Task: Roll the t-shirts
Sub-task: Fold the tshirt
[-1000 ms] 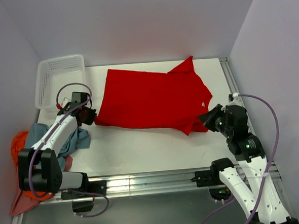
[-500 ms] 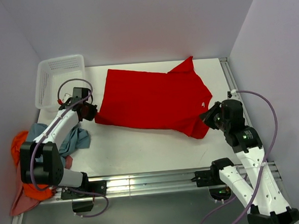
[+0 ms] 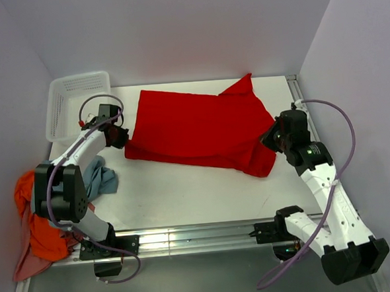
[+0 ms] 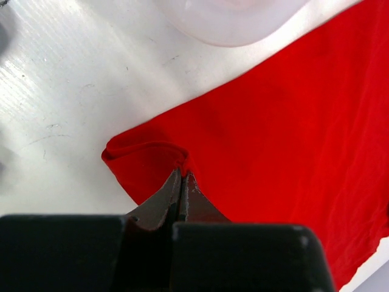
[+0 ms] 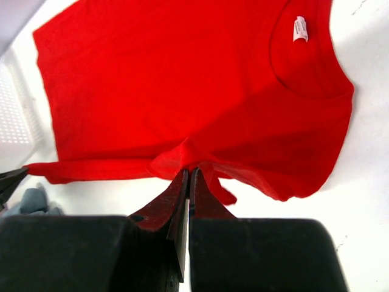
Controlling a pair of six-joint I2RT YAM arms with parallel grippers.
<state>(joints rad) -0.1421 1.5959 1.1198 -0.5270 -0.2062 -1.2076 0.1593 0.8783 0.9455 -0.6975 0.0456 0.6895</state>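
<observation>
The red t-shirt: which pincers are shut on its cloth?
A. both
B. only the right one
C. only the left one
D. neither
A: the left pincer is shut on a curled corner of the red t-shirt, and the right pincer is shut on a raised fold at its edge.

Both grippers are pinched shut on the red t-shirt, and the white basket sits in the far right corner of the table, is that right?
Not quite. The white basket sits in the far left corner, as the top external view shows. The rest holds: the left gripper and right gripper are both shut on the red t-shirt.
</observation>
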